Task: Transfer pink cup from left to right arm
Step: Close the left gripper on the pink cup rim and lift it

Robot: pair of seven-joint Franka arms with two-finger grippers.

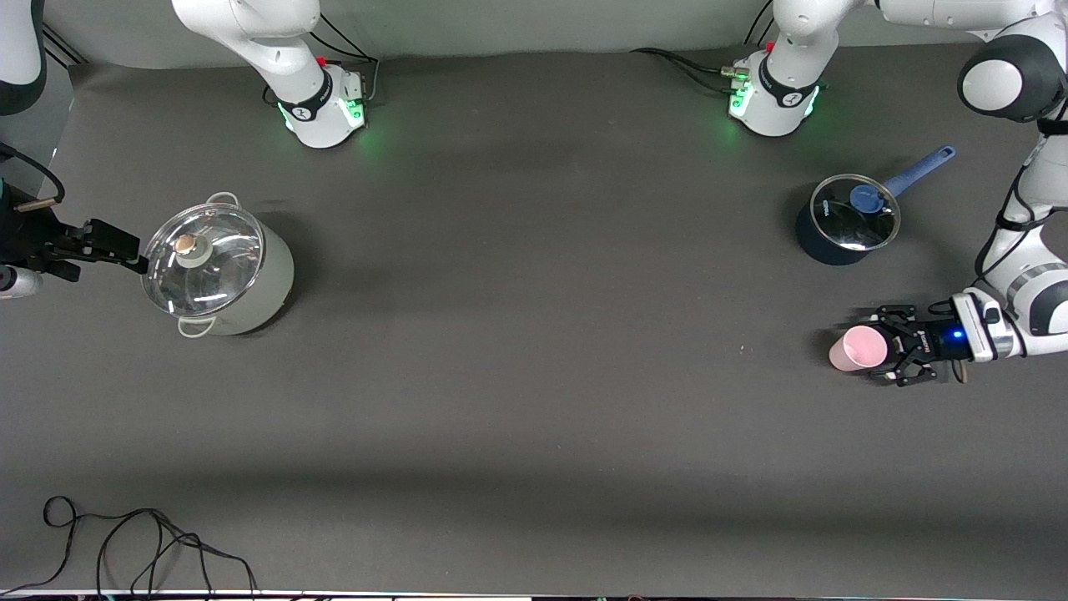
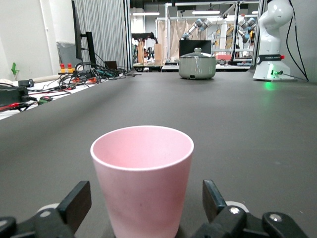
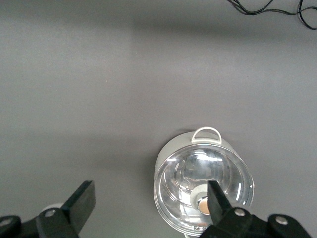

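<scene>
Spread wide, the left hand (image 1: 891, 354) brackets the pink cup (image 1: 857, 348), its fingers (image 2: 74, 203) standing clear of the wall on either side and nothing gripped yet. That cup stands upright on the worktop (image 1: 534, 334) near the edge at the left arm's end, nearer the front camera than the blue saucepan (image 1: 844, 222). It looks light, stiff, smooth and tapered, so a mid-wall squeeze seems safest. Waiting open over its own end, the right hand (image 1: 125, 250) hangs beside the lidded grey pot (image 1: 219, 271).

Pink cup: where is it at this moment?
The pink cup stands on the table at the left arm's end, between the open fingers of the left gripper, nearer the front camera than the blue saucepan.
</scene>
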